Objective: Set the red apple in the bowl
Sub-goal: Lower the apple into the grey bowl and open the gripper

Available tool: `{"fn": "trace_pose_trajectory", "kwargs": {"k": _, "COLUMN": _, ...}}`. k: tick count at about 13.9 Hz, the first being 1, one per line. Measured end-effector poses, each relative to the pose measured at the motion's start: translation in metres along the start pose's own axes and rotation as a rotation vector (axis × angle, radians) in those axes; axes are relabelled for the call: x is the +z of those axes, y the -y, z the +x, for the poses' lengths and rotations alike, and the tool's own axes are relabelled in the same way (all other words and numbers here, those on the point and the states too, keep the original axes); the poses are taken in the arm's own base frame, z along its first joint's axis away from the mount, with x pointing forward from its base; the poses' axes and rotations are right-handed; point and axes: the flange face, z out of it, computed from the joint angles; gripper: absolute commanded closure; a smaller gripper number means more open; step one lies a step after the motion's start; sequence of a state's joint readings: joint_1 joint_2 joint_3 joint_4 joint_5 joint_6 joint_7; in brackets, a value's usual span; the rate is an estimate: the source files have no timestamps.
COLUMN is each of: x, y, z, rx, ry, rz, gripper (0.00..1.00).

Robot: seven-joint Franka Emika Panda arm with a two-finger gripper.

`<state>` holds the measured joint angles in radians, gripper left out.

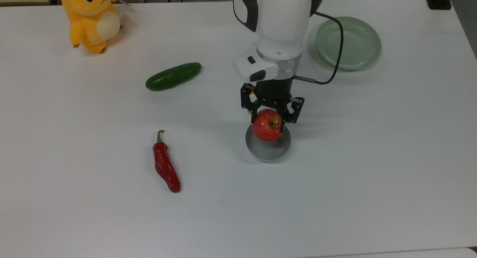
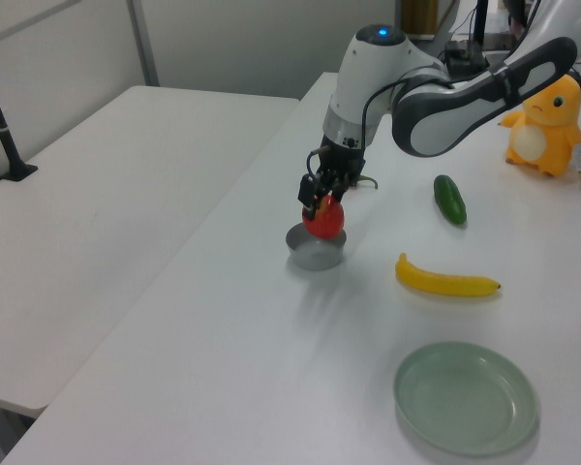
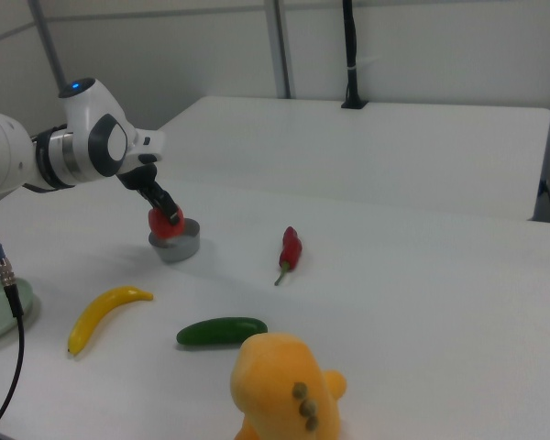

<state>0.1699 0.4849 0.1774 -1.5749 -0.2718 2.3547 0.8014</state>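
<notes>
While held over its target, the load catalogues as follows.

Arm: white Panda arm [image 1: 279, 23] reaching in from the top view's far edge, wrist pointing down at a tilt; in the left view the forearm slopes down from the right to a tilted wrist.

Bowl: grey bowl [image 1: 274, 151], upright on the table, directly under the load.

Red apple: red apple [image 1: 267, 125] at the bowl's mouth; whether its underside already dips below the rim is hard to judge.

Handling: likely rigid, moderately heavy, glossy skin prone to slipping; best pinched across its widest girth.

Gripper: gripper [image 1: 271, 114], black fingers clamped on opposite flanks of the apple, stem dimple facing up.
</notes>
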Motion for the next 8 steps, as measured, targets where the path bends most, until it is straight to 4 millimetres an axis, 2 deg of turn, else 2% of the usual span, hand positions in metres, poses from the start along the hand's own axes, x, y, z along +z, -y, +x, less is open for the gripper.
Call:
{"fn": "trace_pose_trajectory", "kwargs": {"k": 7, "x": 0.023, "y": 0.011, "z": -0.002, "rx": -0.028, "ry": -0.052, "rz": 0.071, "gripper": 0.69}}
{"fn": "trace_pose_trajectory", "kwargs": {"k": 8, "x": 0.025, "y": 0.012, "z": -0.002, "rx": -0.03, "ry": -0.061, "rz": 0.081, "gripper": 0.65}}
